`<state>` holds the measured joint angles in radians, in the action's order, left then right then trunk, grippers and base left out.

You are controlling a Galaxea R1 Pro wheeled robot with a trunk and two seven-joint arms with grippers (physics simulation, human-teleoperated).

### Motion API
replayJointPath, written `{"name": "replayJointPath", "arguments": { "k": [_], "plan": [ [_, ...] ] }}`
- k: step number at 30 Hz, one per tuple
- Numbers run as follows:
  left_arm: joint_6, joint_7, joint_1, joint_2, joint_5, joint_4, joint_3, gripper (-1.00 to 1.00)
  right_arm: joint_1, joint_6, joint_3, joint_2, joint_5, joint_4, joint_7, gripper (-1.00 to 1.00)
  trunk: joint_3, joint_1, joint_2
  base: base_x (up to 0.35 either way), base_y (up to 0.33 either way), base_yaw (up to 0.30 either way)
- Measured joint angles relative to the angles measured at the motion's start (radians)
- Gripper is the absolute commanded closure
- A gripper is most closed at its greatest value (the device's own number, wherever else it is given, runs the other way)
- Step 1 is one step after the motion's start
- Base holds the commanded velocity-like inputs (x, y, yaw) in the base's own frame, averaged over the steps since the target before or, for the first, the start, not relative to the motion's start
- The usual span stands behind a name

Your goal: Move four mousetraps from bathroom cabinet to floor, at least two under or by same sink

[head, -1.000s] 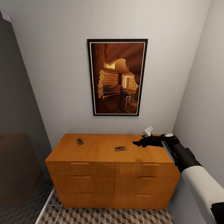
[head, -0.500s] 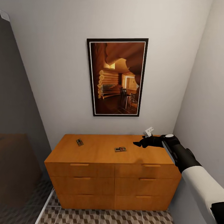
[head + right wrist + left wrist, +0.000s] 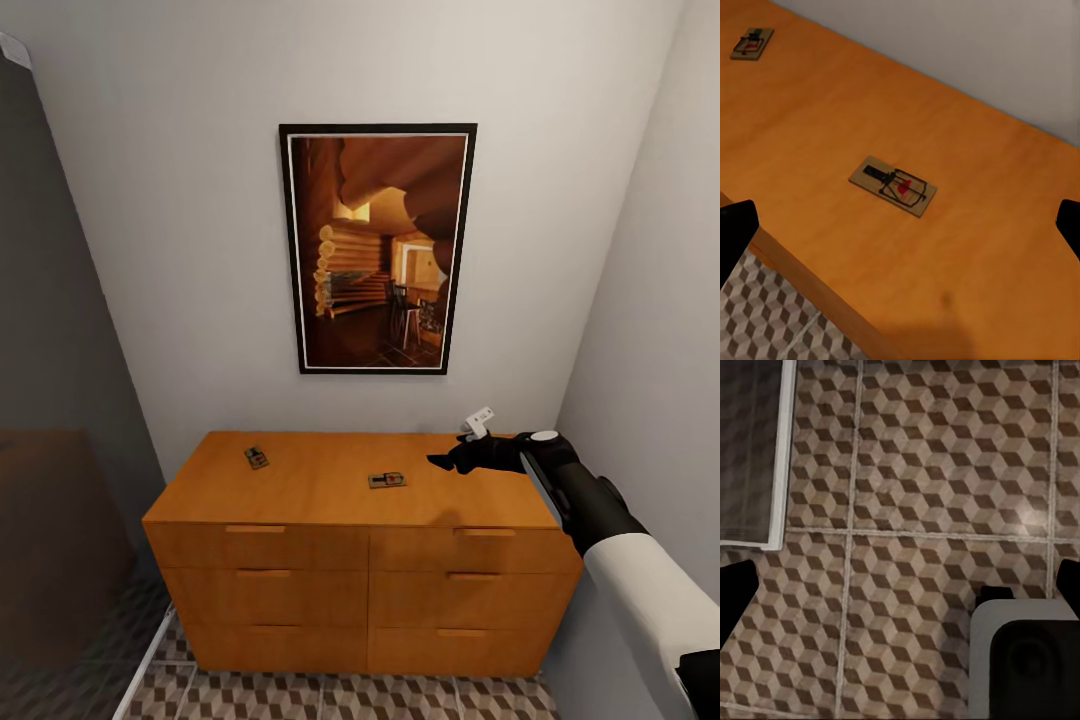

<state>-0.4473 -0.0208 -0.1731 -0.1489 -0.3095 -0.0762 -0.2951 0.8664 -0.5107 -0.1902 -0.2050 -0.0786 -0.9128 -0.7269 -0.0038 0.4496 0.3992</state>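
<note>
The right hand (image 3: 447, 462) hovers, fingers apart and empty, over the cabinet (image 3: 330, 490) surface — unmoved since a second ago, so no grasp has begun. Just left lies the near mousetrap (image 3: 386, 479); the far mousetrap (image 3: 257, 456) sits far left.

Two mousetraps lie on the cabinet (image 3: 330, 485) top: one mousetrap (image 3: 386, 479) near the middle, and a second mousetrap (image 3: 257, 457) at about ten o'clock from it, well apart. The right wrist view shows the same pair, the nearer (image 3: 892, 185) and the farther (image 3: 752, 43).

One cabinet stands against the wall, its front showing six drawers, three stacked in each of two columns, each with one slot handle.

One framed picture (image 3: 377, 248) hangs at twelve o'clock above the cabinet.

One arm reaches over the top, the right arm (image 3: 590, 510), with one gripper (image 3: 445, 462).

The bathroom floor (image 3: 915, 510) shows patterned tiles; their count cannot be told.
</note>
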Motion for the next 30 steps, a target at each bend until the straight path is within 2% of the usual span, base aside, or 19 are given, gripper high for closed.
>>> {"name": "replayJointPath", "arguments": {
  "k": [12,30],
  "plan": [
    [0.037,0.000,0.005,-0.003,0.000,0.001,0.000,-1.00,0.000,0.000,-0.001,0.003,0.001,-0.009,0.000,-1.00,0.000,0.000,0.000,0.019,0.000,0.000],
    [0.040,-0.001,0.005,-0.004,0.000,0.000,0.000,-1.00,0.000,0.000,-0.002,0.002,0.002,-0.004,-0.001,-1.00,-0.001,0.000,0.000,0.194,0.000,0.000]
  ]
}}
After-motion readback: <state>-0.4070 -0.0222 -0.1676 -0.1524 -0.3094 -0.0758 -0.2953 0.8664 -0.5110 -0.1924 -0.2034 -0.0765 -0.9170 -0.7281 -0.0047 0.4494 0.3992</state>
